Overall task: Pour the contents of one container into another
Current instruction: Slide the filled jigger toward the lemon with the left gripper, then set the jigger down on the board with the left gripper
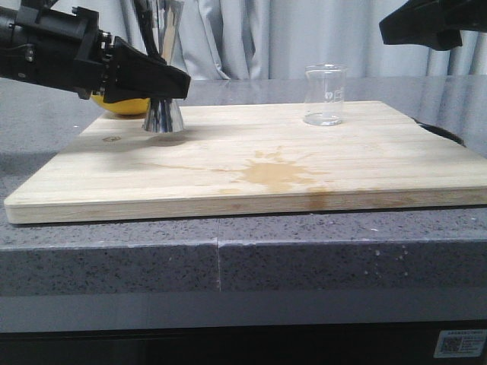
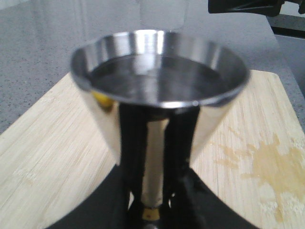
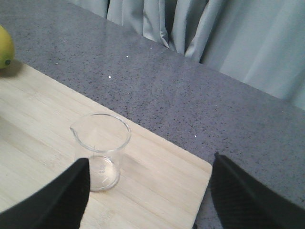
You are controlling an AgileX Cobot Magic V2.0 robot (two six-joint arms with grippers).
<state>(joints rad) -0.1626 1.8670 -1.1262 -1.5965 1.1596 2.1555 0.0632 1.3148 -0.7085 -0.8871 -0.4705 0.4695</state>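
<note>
Now we are gripping jigger (image 1: 163,114) at waist with left gripper (image 1: 163,82), upright on board's (image 1: 251,171) left end. Beaker (image 1: 326,95) standing upright well to its right, under our right gripper (image 3: 147,191), which is hanging wide open, empty, nearer arm.

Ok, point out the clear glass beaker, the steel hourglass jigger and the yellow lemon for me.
Clear glass beaker (image 1: 326,95), front view, middle of its wall.
Shiny steel hourglass jigger (image 1: 163,118), front view, lower cone.
Yellow lemon (image 3: 4,47), right wrist view, visible rounded side at the picture's edge.
</note>
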